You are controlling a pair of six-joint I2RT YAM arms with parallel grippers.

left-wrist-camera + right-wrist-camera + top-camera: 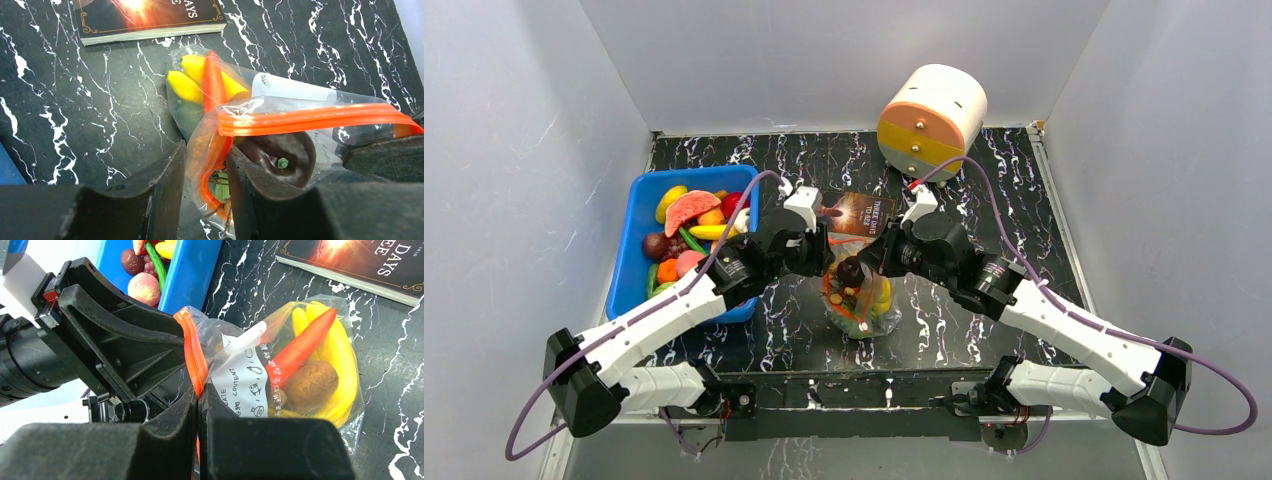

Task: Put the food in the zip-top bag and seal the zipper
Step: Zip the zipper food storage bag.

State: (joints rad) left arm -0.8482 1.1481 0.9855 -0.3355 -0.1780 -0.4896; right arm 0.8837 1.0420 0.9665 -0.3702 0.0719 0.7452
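The clear zip-top bag (861, 300) lies between both arms on the black marble table, stuffed with food: a yellow banana (185, 85), a red pepper (300, 347), a brown piece (312, 382) and a dark purple fruit (280, 150). My right gripper (198, 400) is shut on the orange zipper (192, 350) at the bag's rim. My left gripper (205, 170) stands partly open, and a bent fold of the zipper (310, 119) fills the gap between its fingers. More food (689, 225) lies in the blue bin. I see no slider.
The blue bin (636, 250) sits at the left beside the left arm. A dark book (859, 213) lies just behind the bag. A cream, orange and yellow cylinder (931, 120) stands at the back right. White walls close in the table.
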